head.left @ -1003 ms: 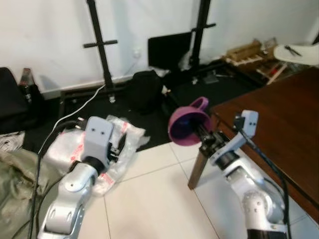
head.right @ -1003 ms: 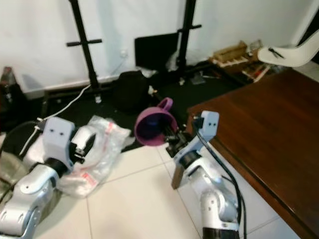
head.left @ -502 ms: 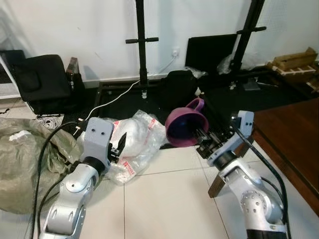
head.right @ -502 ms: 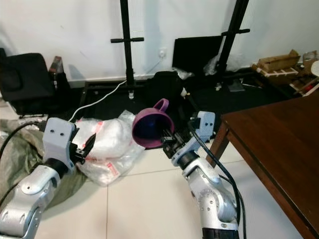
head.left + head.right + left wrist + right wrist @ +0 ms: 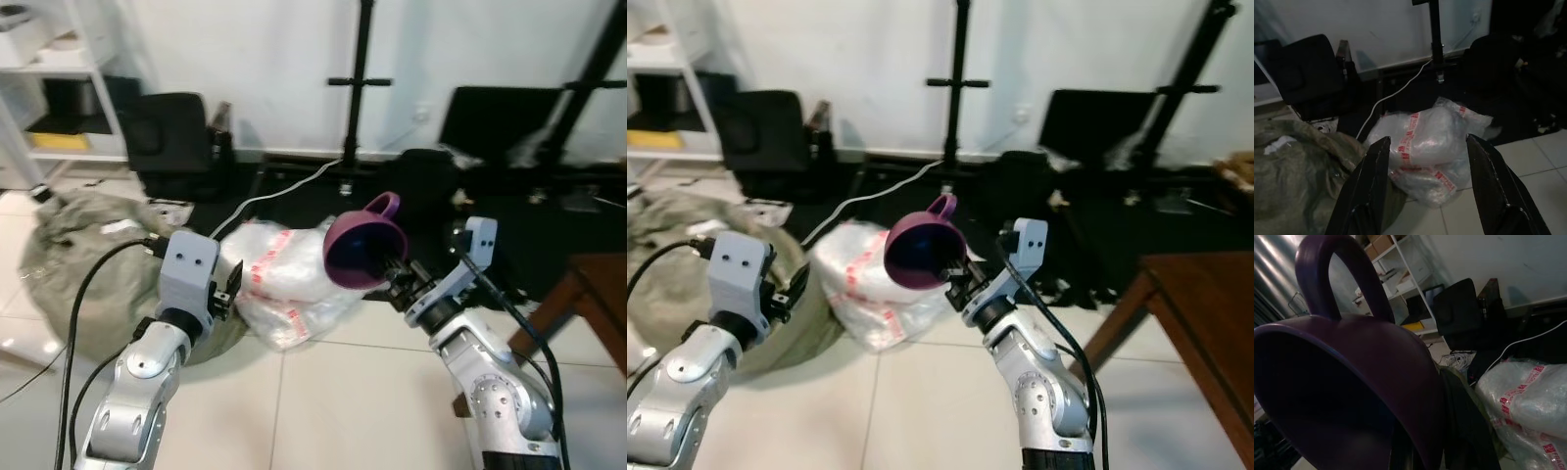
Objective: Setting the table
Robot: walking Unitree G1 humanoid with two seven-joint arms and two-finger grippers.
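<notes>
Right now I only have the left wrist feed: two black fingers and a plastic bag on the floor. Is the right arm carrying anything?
Observer: Yes. The right gripper holds a purple cup by its rim, mouth tipped toward the camera, handle up.
Operator: Is the table in reach?
Observer: Only a corner of the wooden table shows, at the far right of the head views, with the cup off to its left over the floor.
Operator: Anything beside that bag I can't see?
Observer: A white shelf unit stands against the wall at far left, beyond the olive sack.
Operator: Left arm status?
Observer: The left gripper is open and empty, raised over the floor and pointing at the plastic bag.
</notes>
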